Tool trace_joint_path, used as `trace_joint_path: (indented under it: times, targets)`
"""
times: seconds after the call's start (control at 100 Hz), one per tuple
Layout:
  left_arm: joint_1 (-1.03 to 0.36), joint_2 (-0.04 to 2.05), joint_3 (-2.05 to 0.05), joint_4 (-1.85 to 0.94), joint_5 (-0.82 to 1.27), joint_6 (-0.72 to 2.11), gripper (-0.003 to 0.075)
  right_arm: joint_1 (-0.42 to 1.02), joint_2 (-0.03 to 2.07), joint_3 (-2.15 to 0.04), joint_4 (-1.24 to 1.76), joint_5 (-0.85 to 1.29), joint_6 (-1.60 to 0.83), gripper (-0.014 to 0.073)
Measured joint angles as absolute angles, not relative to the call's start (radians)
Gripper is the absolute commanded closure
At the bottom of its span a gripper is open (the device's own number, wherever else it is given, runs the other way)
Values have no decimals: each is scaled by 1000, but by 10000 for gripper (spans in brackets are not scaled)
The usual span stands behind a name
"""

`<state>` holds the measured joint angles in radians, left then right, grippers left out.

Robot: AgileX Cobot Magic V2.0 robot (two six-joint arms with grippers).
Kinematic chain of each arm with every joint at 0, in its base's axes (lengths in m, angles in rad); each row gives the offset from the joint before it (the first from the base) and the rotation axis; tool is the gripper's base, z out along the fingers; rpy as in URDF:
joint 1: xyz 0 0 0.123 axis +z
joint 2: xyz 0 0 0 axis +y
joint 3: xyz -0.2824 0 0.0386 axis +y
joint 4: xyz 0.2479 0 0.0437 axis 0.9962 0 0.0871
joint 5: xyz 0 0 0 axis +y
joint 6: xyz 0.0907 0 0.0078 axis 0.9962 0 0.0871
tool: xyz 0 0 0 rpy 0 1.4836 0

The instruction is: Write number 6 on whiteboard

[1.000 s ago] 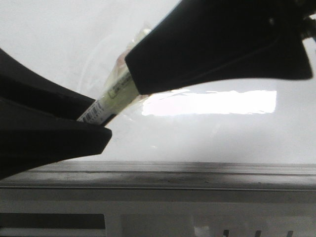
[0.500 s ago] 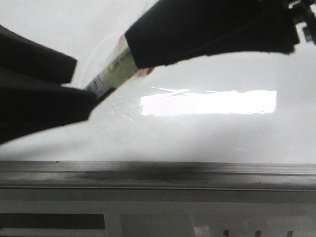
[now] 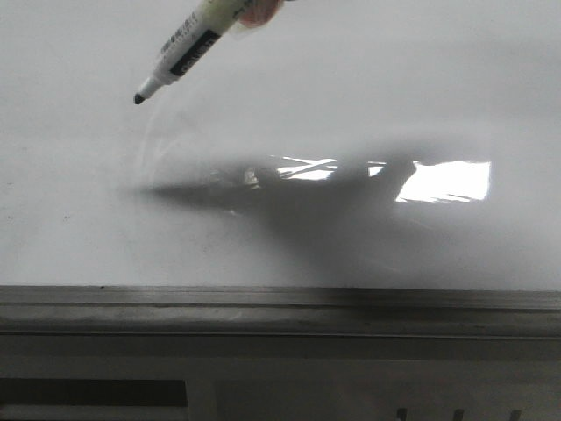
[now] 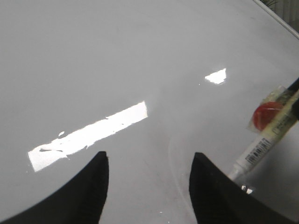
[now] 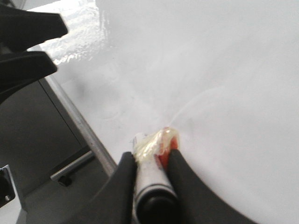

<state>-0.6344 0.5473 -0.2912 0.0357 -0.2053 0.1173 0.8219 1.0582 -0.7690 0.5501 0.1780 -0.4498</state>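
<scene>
Right gripper (image 5: 150,173) clamped on white label-wrapped marker (image 3: 184,48), tip hovering off glossy white whiteboard (image 3: 368,105), no 6 drawn; left gripper (image 4: 148,179) wide open, empty; lower tip gently, keep pressure steady.

Glossy, smooth whiteboard (image 3: 368,105) with a dull grey metal frame strip (image 3: 280,309); plastic-looking marker (image 3: 188,48).

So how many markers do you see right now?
1. The marker is clamped in the right gripper, uncapped, tip just above the whiteboard. The open left gripper holds none; others may lie out of view.
</scene>
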Motion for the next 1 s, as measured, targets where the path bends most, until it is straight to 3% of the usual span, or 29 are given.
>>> trace_joint_path:
  times: [0.35,0.65,1.0]
  targets:
    - [-632,547,-291,29,-192,117,354,684,1169,-927,550,257,-450,657]
    - [-632,547,-291,25,-192,117,354,700,1274,-890,626,335,-444,657]
    - [-632,547,-291,25,-192,117,354,701,1229,-868,594,403,-440,657]
